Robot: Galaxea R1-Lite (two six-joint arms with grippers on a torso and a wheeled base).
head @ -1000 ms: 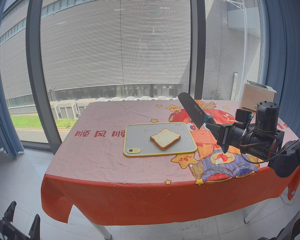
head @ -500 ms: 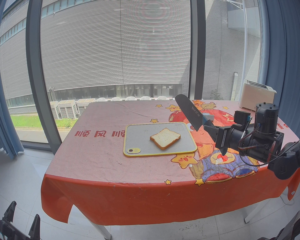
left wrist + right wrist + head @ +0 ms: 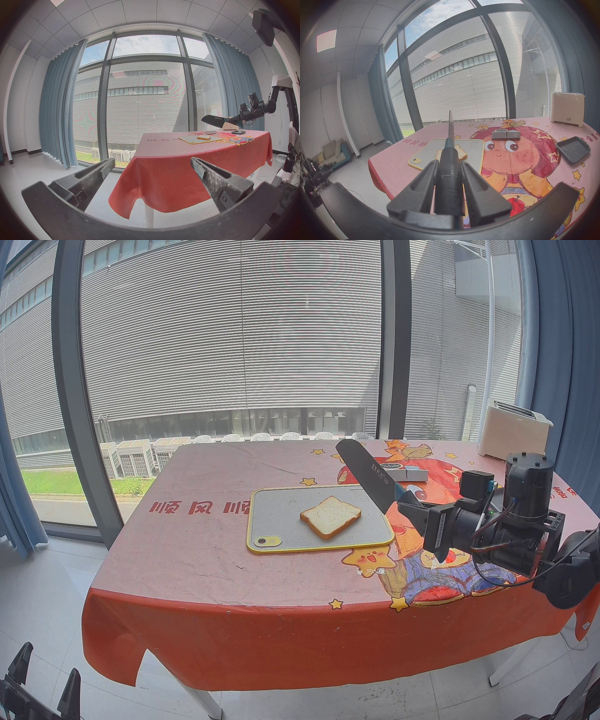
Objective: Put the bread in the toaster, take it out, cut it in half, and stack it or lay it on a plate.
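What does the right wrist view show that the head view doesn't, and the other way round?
Right wrist view adds: a dark tray on the table, nearer than the toaster.
Head view adds: the left gripper, open, low by the table's near left corner, and the broad flat side of the knife.
Both: the right gripper shut on the knife, blade angled up to the right of the bread slice, the cutting board under the slice, the toaster, and a small grey block.
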